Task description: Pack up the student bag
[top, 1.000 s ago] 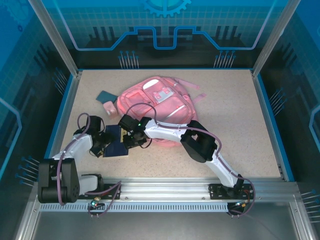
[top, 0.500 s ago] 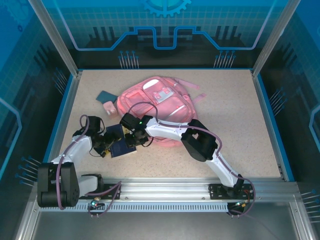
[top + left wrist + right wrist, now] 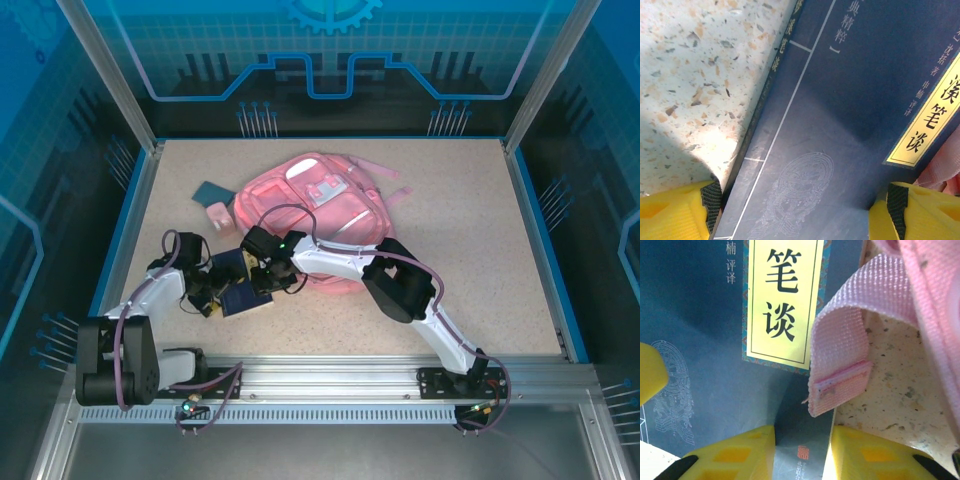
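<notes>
1. Backpack (image 3: pixel 320 205): pink, lying flat on the speckled desk (image 3: pixel 470 230), at the middle and towards the far side. A loose pink strap (image 3: pixel 840 355) from it rests on the right edge of the book.

2. Book (image 3: pixel 238 297): dark blue, flat on the desk, just beside the near-left edge of the backpack. Its cover carries a yellow label (image 3: pixel 782 300) with dark characters.

3. Left arm (image 3: pixel 150 295): reaches in from the near left to the left side of the book. The left jaws are spread wide, with one yellow pad (image 3: pixel 670 212) at the spine edge and the other across the cover.

4. Right arm (image 3: pixel 335 263): crosses in front of the backpack to the right side of the book. The right jaws stand partly apart above the book's edge. It cannot be determined whether they pinch the book.

5. Far left of the backpack: a small pink item (image 3: pixel 216 212) and a flat teal item (image 3: pixel 208 189).
</notes>
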You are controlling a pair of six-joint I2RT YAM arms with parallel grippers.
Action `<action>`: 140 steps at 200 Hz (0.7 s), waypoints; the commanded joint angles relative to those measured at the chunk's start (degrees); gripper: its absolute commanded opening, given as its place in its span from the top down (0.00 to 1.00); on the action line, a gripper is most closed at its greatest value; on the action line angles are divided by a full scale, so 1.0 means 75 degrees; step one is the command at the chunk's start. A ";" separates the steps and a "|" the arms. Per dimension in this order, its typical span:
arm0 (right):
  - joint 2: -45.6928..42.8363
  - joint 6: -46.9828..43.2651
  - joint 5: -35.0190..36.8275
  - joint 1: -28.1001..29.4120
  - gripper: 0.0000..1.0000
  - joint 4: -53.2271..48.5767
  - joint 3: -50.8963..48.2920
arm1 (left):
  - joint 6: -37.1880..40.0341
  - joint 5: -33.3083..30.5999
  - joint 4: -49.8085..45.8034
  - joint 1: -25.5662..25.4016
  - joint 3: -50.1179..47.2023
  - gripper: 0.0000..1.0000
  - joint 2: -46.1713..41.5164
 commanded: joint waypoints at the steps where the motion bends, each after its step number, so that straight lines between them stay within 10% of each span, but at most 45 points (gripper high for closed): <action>1: 0.0095 0.0090 -0.0160 -0.0087 0.64 -0.0103 -0.0162 | -0.0057 0.1524 0.0529 -0.0009 0.0077 0.14 -0.0241; 140: -0.0059 0.0113 0.0073 -0.0098 0.64 -0.0141 -0.0355 | -0.0674 0.2859 0.1166 0.0002 -0.0064 0.41 -0.1243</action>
